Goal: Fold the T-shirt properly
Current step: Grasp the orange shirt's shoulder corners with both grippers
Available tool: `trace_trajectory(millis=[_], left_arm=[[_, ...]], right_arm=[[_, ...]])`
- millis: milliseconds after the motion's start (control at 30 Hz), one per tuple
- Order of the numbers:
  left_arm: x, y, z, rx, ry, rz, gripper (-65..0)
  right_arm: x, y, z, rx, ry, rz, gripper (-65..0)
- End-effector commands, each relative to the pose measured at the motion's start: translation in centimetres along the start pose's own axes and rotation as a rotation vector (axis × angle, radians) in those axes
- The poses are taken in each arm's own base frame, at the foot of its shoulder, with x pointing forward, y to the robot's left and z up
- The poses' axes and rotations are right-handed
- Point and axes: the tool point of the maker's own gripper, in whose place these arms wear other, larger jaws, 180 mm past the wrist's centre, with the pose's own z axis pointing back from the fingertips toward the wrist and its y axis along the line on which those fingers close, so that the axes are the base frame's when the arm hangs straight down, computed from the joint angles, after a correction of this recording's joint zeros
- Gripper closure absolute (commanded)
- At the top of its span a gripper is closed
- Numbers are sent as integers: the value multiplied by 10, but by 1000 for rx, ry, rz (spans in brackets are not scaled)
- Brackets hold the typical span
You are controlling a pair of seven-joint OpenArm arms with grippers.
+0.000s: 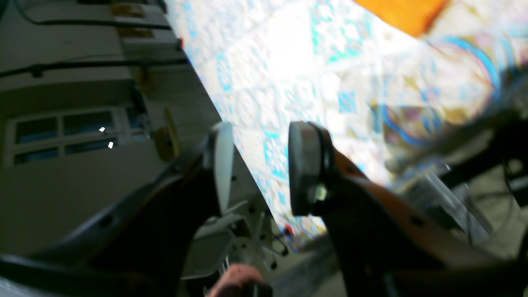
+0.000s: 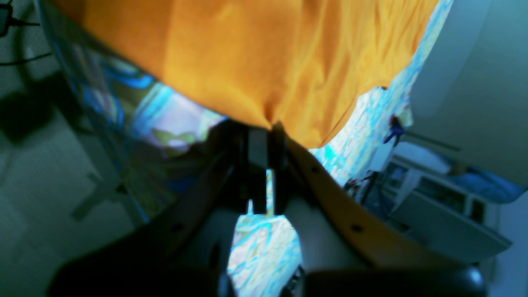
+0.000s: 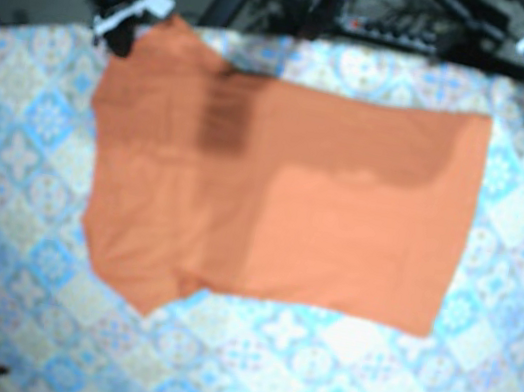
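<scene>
T-shirt, orange, lies mostly flat across the middle of the patterned tablecloth, its far left corner raised at the far edge. Folding well, I judge, means carrying that corner low and evenly over the body, landing edge on edge without dragging the rest. Right gripper is clenched on that corner, fabric bunched between its pads. Left gripper, far right and clear of the shirt, has fingers partly open, grasping nothing.
</scene>
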Motion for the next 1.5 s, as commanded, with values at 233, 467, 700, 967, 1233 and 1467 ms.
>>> trace_trajectory(millis=[233,467,700,967,1233,1467], left_arm=[[-14,-24,-31,-102,33,-13,-229],[-23,-72,-56,-227,60,-8,-314],[-4,-103,-76,-301,17,-15,-399],[20,-126,-94,-365,-61,-149,-351],[27,-109,-107,-350,-86,-190,-351],[27,-103,-111,-337,-90,-196,-351]], right_arm=[[10,2,2,7,-31,16,0],[11,2,2,6,-33,16,0],[11,3,3,9,-33,16,0],[11,2,3,7,-32,14,0],[10,2,3,7,-28,14,0],[10,3,3,8,-30,14,0]])
